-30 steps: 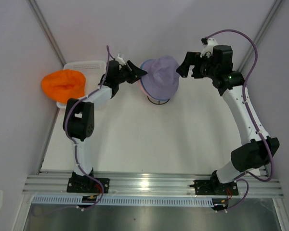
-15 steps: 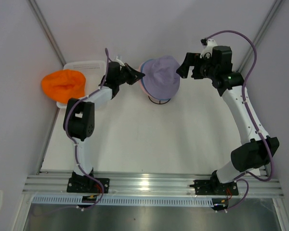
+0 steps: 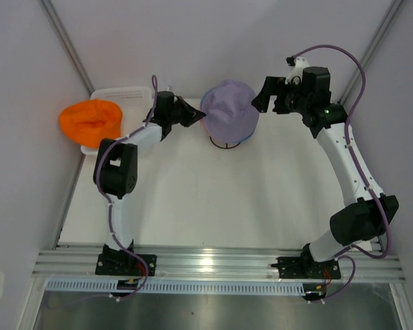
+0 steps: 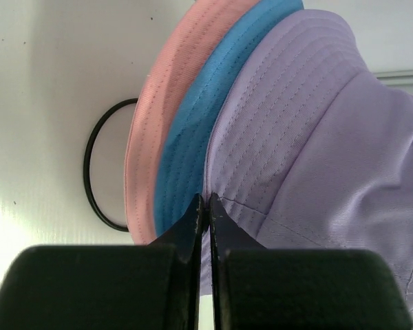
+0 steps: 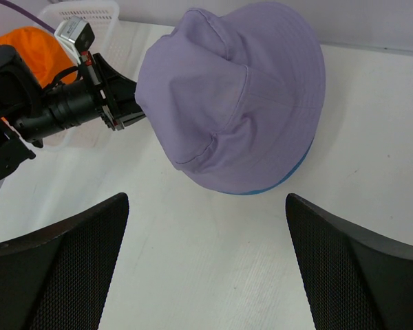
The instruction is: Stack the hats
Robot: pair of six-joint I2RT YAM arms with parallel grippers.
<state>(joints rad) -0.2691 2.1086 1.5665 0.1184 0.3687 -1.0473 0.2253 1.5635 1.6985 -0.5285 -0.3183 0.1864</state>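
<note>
Nearest the arm bases, at the bottom of the overhead view, the counter (image 3: pixel 213 199) carries nothing belonging to the task. Farther up, at centre frame, the black wire stand (image 4: pixel 89 172) supports three nested hats: the pink hat (image 4: pixel 155 117) lowest, the blue hat (image 4: pixel 193 137) over it, and the lavender hat (image 3: pixel 230 110) on top, its crown tilted toward the left of the frame. The left end effector (image 4: pixel 205 206) is closed to a thin slit on the lavender brim at the line where it meets the blue. Judged purpose: to tug or seat that brim so the top hat settles squarely over the two below. The right end effector (image 5: pixel 206 199) hovers just to the right of the stack with its fingers spread wide and holding nothing, apparently standing clear while ready to steady the pile. At the upper left of the overhead view, the orange hat (image 3: pixel 89 118) rests on the near-left corner of the white basket (image 3: pixel 124 93), well apart from the stack. It is the one hat not yet stacked, so the task is assessed as about three-quarters complete.
</note>
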